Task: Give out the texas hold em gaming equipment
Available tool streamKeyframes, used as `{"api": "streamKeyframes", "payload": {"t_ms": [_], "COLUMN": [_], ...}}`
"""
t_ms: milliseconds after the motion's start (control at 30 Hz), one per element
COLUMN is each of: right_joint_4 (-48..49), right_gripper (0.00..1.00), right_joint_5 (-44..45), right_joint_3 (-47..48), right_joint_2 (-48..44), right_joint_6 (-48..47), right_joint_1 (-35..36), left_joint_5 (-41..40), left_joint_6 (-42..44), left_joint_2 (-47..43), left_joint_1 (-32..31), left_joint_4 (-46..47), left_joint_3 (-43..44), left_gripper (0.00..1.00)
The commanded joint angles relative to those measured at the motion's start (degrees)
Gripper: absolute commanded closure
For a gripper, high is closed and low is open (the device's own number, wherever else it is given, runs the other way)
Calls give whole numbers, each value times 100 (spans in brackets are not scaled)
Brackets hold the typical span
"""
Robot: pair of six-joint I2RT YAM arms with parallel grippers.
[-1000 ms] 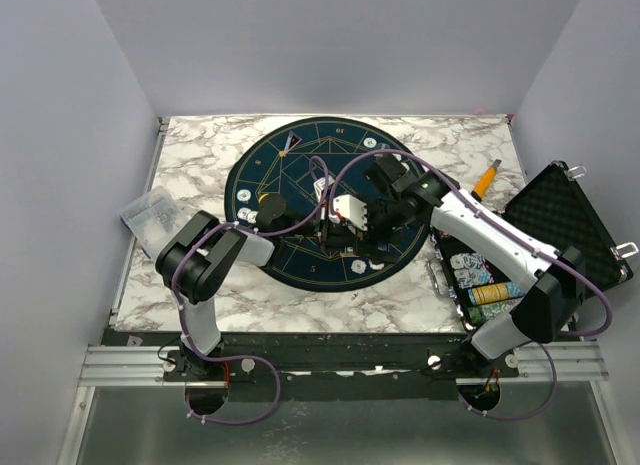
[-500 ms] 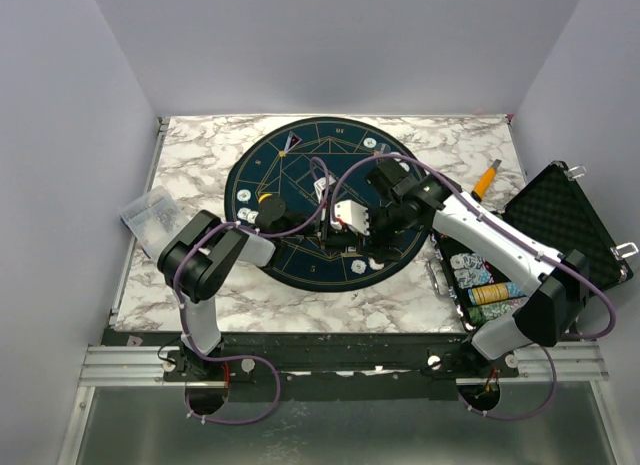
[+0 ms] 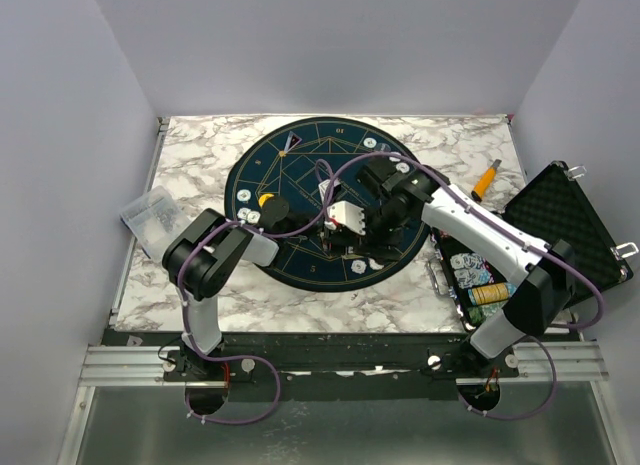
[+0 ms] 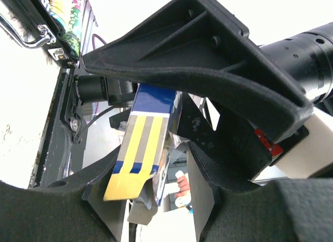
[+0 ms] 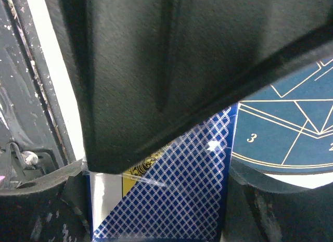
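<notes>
Blue with yellow stripes, the card pack (image 4: 143, 148) is over the middle of the round dark mat (image 3: 300, 165), where the two arms meet. The right pincer (image 5: 156, 216) holds it, its fingers (image 5: 41, 200) pressing on both sides of the pack's blue checked face. The left pincer (image 4: 156, 216) stands around the same pack with its jaws apart. A gap shows on one side, so it has no grip on it.

On the left part of the mat lie small whitish chips (image 3: 245, 216), with a yellow button disc (image 3: 264, 199) near them. Another chip lies on the mat's near edge.

A black case (image 3: 565, 220) stands open at the right end of the marble counter (image 3: 190, 160). An orange-handled tool (image 3: 487, 178) lies between the mat and the case. A clear bag (image 3: 150, 210) lies at the counter's left edge.
</notes>
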Motion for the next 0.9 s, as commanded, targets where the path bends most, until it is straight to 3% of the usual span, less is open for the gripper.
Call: {"api": "streamKeyframes", "payload": {"t_ms": [0, 300, 500, 600, 767, 867], "right_joint_4": [-365, -584, -186, 273, 1010, 1333], "right_gripper": [32, 30, 34, 32, 13, 12], "right_joint_5": [160, 319, 307, 196, 50, -97], "right_joint_3": [272, 727, 82, -365, -820, -1117], "right_joint_2": [128, 403, 107, -225, -670, -984], "right_joint_6": [78, 74, 33, 53, 275, 335], "right_joint_1": [117, 142, 147, 147, 147, 144], "left_joint_5": [85, 72, 42, 6, 37, 7], "left_joint_6": [-75, -165, -102, 31, 713, 1316], "left_joint_2": [137, 198, 101, -22, -288, -522], "left_joint_1": [-46, -93, -94, -76, -50, -50], "left_joint_4": [448, 558, 642, 569, -449, -1334], "left_joint_3": [116, 127, 102, 36, -62, -128], "left_gripper": [51, 53, 80, 98, 100, 100]}}
